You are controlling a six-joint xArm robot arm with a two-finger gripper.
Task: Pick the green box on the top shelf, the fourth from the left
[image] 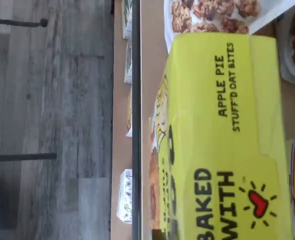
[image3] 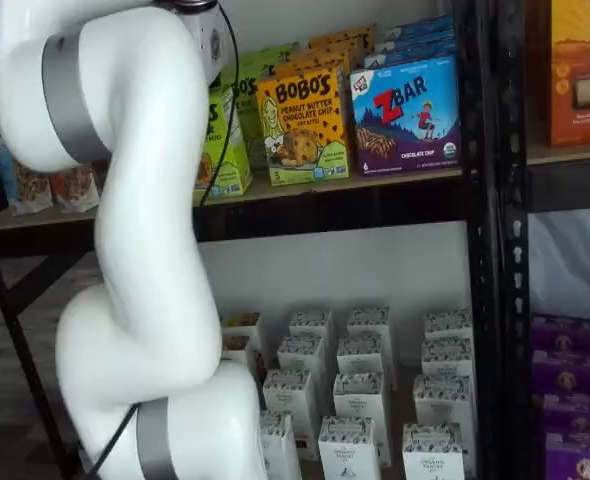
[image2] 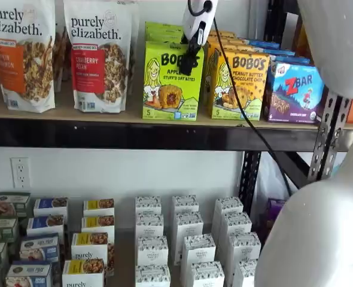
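The wrist view looked down on the green box [image: 222, 135], which filled much of the picture, its lime top panel printed "APPLE PIE STUFF'D OAT BITES" and "BAKED WITH" beside a red heart. It sat on the tan top shelf [image: 146, 60], whose black front rail ran past the box's front edge. Beyond the rail lay a grey wood-plank floor [image: 47, 100].

In a shelf view from the front, the green box [image2: 172, 81] stood upright on the top shelf [image2: 105, 133], at the front of a row of like boxes. Two granola bags [image2: 99, 54] stood to one side of it; a yellow box [image2: 239, 84] was just beside it on the other, then a blue box [image2: 295, 89]. The gripper [image2: 192, 57] hung from above with its white body and a black finger down over the box's upper front corner; a cable trailed beside it. Whether the fingers gripped the box could not be told. White cartons [image2: 185, 239] filled the lower shelf against a white wall.

In a shelf view from an angle, the white arm [image3: 145, 250] hid most of the green box [image3: 225, 150], and the fingers were hidden. The top shelf [image3: 375, 195] carried the yellow box [image3: 303, 125] and blue box [image3: 407, 115].
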